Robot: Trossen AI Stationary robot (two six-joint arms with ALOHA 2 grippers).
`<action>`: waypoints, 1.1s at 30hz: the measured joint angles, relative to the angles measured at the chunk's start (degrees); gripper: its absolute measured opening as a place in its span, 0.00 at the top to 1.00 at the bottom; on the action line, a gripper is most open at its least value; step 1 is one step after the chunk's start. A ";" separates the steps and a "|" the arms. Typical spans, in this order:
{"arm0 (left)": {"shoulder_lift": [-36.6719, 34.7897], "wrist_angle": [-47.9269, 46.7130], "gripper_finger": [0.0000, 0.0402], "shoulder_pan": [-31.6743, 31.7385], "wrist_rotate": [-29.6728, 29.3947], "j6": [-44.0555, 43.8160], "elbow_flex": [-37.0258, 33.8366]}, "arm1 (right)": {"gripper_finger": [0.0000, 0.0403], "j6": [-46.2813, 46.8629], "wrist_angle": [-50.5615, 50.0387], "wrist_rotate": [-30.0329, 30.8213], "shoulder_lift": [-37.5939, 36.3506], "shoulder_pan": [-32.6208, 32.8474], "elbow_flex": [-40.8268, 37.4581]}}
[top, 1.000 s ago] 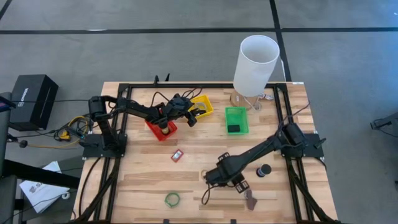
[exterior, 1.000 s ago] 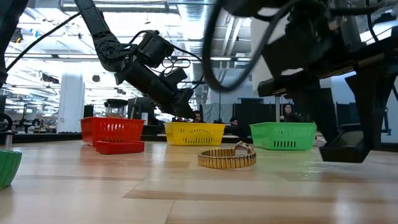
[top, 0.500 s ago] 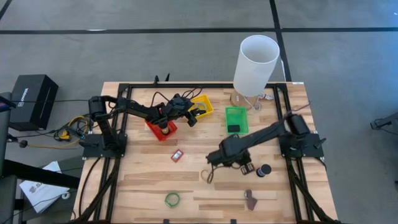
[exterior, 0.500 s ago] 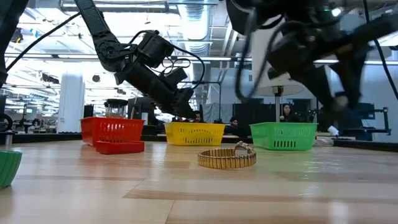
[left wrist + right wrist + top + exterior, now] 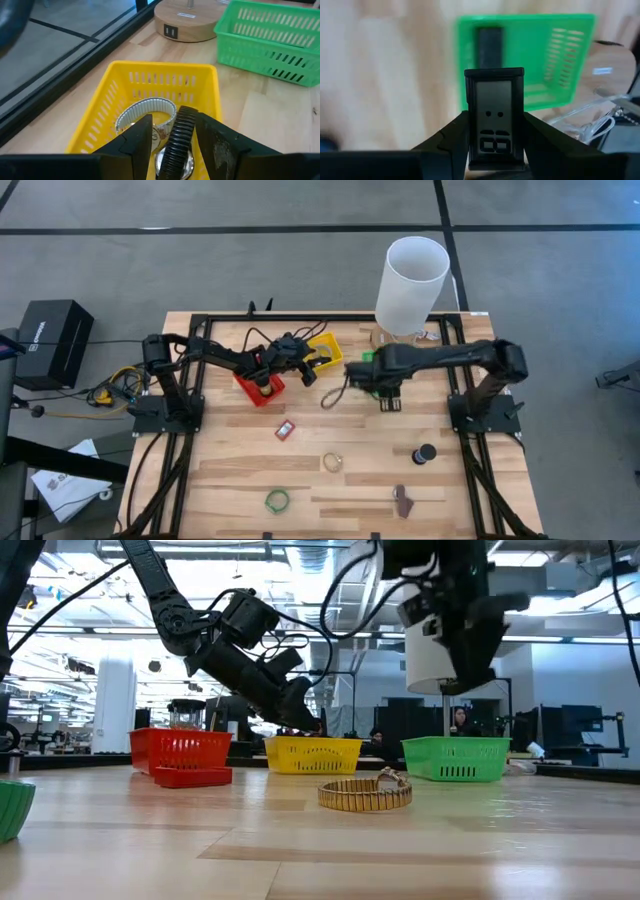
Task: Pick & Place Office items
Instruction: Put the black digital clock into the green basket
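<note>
My left gripper is over the yellow bin, shut on a black ribbed band with a round silvery face. A silvery band lies in that bin. My right gripper is by the near side of the green bin, shut on a small dark rectangular piece. Another dark piece lies in the green bin. On the table lie a red block, a gold band, a green ring, a black roll and a brown clip. My left gripper pinches the black band edge-on between its two fingers, which slant down toward the yellow bin. The band is lifted clear above the bin's inside. My right gripper pinches the dark piece by its two long sides between its two fingers. The piece's flat face shows in the right wrist view, and it is lifted clear of the table.
The red bin with a dark item stands left of the yellow one. The tall white cylinder on a wooden base stands at the far edge behind the green bin. A dark frame runs around the table.
My right gripper has gone from the table's near middle toward the far edge, up to the green bin, carrying the dark piece clear of the table and rising. The left arm has kept still.
</note>
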 joint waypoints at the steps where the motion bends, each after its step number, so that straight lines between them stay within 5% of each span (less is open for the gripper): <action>1: 0.00 0.00 0.64 0.00 0.00 0.01 0.00 | 0.62 0.81 2.41 0.47 -1.15 -1.47 -1.97; 9: -0.65 -0.18 0.64 0.00 -0.03 0.12 -0.06 | 0.63 -3.11 22.43 0.85 -4.41 -10.51 -12.13; 23: -15.75 -8.51 0.64 -0.20 -0.25 3.03 -0.02 | 0.63 -6.45 26.27 0.53 3.49 -16.37 -15.27; 33: -18.75 -9.48 0.64 -1.90 -0.02 3.12 -0.02 | 0.61 -5.42 27.55 0.46 3.33 -16.07 -15.15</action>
